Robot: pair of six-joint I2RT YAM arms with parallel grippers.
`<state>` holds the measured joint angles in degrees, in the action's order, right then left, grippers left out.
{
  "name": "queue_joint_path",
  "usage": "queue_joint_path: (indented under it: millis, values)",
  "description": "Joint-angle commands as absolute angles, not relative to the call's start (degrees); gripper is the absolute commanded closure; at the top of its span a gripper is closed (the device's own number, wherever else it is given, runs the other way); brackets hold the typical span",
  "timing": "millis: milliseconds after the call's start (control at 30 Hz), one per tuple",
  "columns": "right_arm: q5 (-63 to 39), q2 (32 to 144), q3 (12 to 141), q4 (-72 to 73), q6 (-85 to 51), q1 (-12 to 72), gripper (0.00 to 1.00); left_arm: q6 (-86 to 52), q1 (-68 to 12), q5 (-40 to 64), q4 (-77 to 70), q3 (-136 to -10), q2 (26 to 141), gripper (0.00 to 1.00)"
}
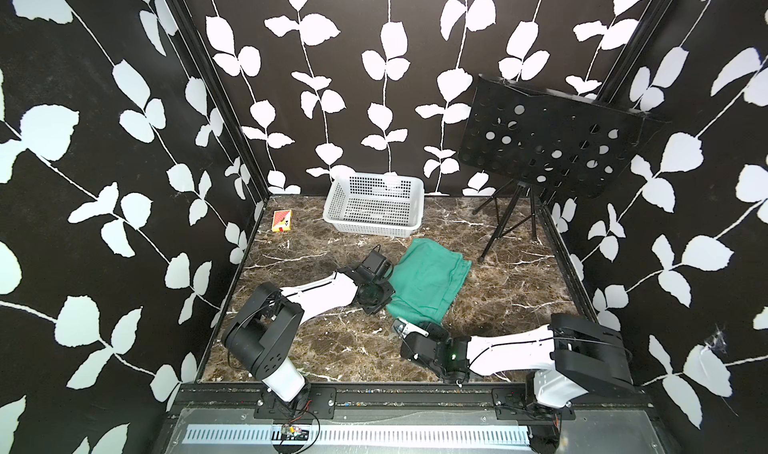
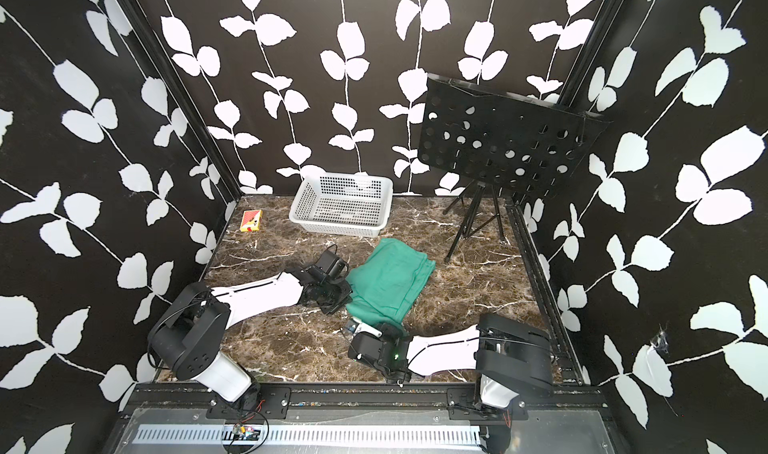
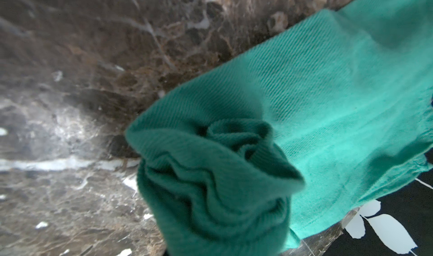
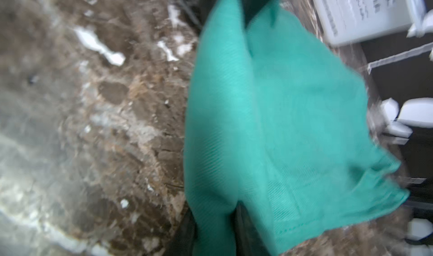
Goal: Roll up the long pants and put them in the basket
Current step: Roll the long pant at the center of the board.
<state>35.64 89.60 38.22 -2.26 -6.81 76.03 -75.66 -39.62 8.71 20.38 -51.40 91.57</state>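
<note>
- The long pants, teal-green soft cotton trousers, lie folded into a broad strip in the middle of the brown marble-patterned desk.
- In both top views the strip runs at a slant. Its far end lies just in front of the white perforated plastic basket, and its near end lies between the two arms.
- The left gripper is at the near-left edge of the cloth. The left wrist view shows that end wound into a loose spiral roll, bunched right at the jaws, which are clenched on it.
- The right gripper meets the near edge of the pants. The right wrist view is blurred, but a ridge of cloth appears pinched between its two dark jaws.
- A small red-and-yellow card box lies near the far-left corner of the desk, well apart from the pants.
- A black perforated music stand on a tripod stands at the far right.
</note>
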Motion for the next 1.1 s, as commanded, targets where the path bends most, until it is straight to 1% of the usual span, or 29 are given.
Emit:
queue_joint_path:
  millis: [0, 33, 100, 133, 200, 300, 367, 400, 467, 533, 700, 800, 900, 1067]
  values:
    - [35.9, 89.1, 39.6, -7.5, -12.3, 74.5, 0.98, -76.7, -39.8, 7.6, 28.2, -50.6, 89.1, 1.0]
    - [35.4, 88.8, 40.2, -9.1, -13.4, 74.2, 1.0, -76.8, -39.8, 7.4, 28.4, -50.5, 88.7, 1.0]
    - [34.0, 88.6, 42.8, -15.1, -17.4, 73.0, 1.0, -77.1, -39.8, 6.4, 28.5, -49.8, 87.4, 1.0]
    - [32.1, 88.8, 43.8, -17.1, -17.9, 72.2, 1.0, -77.3, -39.8, 5.7, 28.3, -49.3, 86.6, 0.97]
    - [26.4, 88.6, 45.1, -18.9, -18.0, 70.6, 1.0, -77.9, -39.8, 4.3, 26.9, -47.8, 84.4, 0.84]
    - [18.6, 86.6, 44.4, -17.4, -19.6, 68.5, 1.0, -77.0, -39.8, 1.6, 25.3, -46.1, 81.2, 0.6]
    - [13.8, 85.0, 43.4, -16.2, -20.9, 66.2, 1.0, -75.6, -39.8, 0.1, 25.3, -45.6, 79.1, 0.46]
    - [10.9, 84.3, 43.0, -15.6, -21.6, 64.8, 1.0, -74.8, -39.8, -0.3, 25.1, -45.3, 78.0, 0.4]
    - [4.6, 83.3, 42.3, -14.3, -22.5, 61.9, 1.0, -73.4, -39.8, -1.0, 24.7, -44.3, 75.9, 0.34]
    - [-1.9, 82.8, 41.8, -13.1, -23.0, 59.0, 1.0, -72.4, -39.8, -1.2, 23.9, -43.1, 74.0, 0.32]
    - [-16.9, 83.8, 42.2, -11.2, -23.8, 52.5, 1.0, -69.0, -39.8, -0.7, 23.4, -40.3, 69.2, 0.32]
    - [-24.7, 85.6, 42.5, -9.8, -24.6, 48.9, 1.0, -66.7, -39.8, -0.2, 22.9, -38.7, 66.6, 0.38]
    - [-32.0, 88.0, 43.2, -9.3, -24.8, 45.3, 1.0, -65.7, -39.8, 0.9, 21.0, -36.8, 64.9, 0.38]
    - [-40.7, 91.2, 44.4, -9.0, -25.0, 41.3, 1.0, -65.5, -39.8, 5.4, 14.5, -34.9, 66.7, 0.33]
